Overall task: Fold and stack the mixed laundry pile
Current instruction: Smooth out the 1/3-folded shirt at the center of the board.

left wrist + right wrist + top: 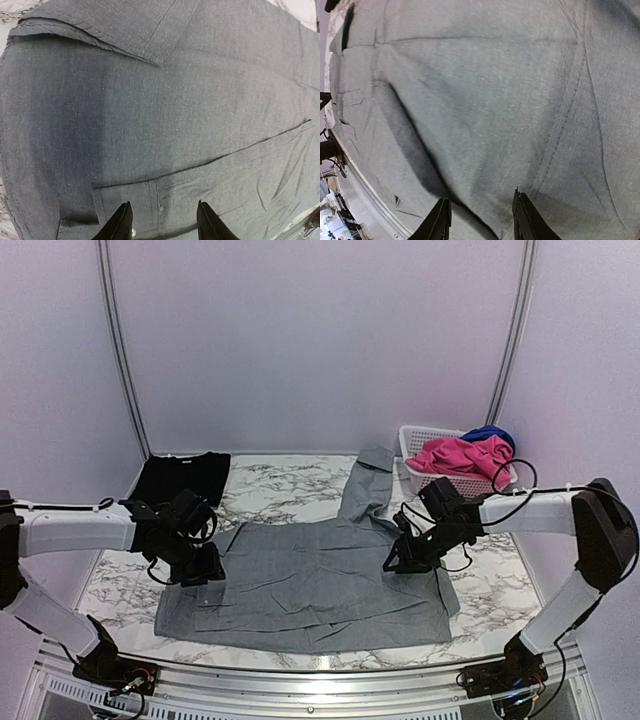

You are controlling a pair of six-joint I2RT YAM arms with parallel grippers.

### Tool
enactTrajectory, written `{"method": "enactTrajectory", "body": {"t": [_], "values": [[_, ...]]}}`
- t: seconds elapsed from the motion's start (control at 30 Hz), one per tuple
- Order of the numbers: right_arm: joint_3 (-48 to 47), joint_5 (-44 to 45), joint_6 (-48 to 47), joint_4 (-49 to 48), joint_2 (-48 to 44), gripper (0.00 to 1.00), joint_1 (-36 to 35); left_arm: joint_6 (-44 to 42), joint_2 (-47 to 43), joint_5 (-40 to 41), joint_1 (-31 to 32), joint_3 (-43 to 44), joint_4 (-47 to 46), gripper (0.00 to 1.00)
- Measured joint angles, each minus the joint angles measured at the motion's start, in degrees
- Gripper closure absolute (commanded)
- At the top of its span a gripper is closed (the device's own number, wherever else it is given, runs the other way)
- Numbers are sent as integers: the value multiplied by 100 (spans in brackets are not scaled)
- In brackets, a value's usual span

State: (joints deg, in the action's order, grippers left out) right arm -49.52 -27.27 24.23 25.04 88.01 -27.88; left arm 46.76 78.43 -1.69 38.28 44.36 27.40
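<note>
- Your grey shirt lies spread flat across the near middle of the marble table [285, 480], one sleeve reaching toward the white basket [412, 435].
- Your left gripper [161, 205] sits low over the shirt's left edge, fingers parted with only flat cloth showing between them.
- Your right gripper [480, 197] is at the shirt's right side, fingers parted. A cloth ridge runs into the gap, so you cannot tell whether it pinches.
- The folded black cloth [182, 478] rests at the far left.
- The pink piece [460, 455] and blue piece [490, 432] sit in the basket.

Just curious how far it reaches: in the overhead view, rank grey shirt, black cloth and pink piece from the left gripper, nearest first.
1. grey shirt, under the left gripper.
2. black cloth, back left.
3. pink piece, far right.
</note>
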Motion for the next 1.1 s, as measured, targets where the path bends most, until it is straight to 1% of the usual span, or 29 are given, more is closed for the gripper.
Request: {"method": "enactTrajectory", "body": {"t": [0.1, 0.2, 0.3, 0.43, 0.5, 0.57, 0.63, 0.7, 0.83, 0.93, 1.0, 1.1], "values": [[7, 81, -103, -33, 372, 62, 33, -116, 457, 9, 0, 42, -98, 57], [216, 127, -216, -157, 380, 64, 92, -79, 566, 0, 0, -223, -310, 59], [706, 101, -304, -323, 85, 64, 146, 66, 166, -37, 0, -710, -612, 59], [1360, -48, -293, -350, -577, 64, 136, 258, -557, -221, 15, -1331, -800, 56], [1471, -83, -267, -66, -852, 61, 114, 299, -813, -278, 35, -1447, -678, 52], [1311, -13, -240, 328, -962, 50, 111, 295, -929, -249, 35, -1408, -409, 45], [859, 157, -197, 664, -970, 39, 129, 225, -955, -142, 35, -1196, -81, 38], [275, 345, -186, 767, -909, 32, 177, 66, -826, 63, 35, -682, 236, 31], [-1073, 741, -284, 699, -317, 25, 350, -433, 103, 562, 35, 857, 496, 12], [-1792, 988, -393, 671, 409, 20, 428, -778, 732, 785, 31, 1550, 511, 2], [-2138, 1088, -461, 682, 896, 18, 446, -953, 1121, 916, 31, 1847, 601, 1], [-2518, 1226, -490, 721, 1534, 19, 457, -1141, 1519, 1047, 31, 2087, 728, 1]]}}
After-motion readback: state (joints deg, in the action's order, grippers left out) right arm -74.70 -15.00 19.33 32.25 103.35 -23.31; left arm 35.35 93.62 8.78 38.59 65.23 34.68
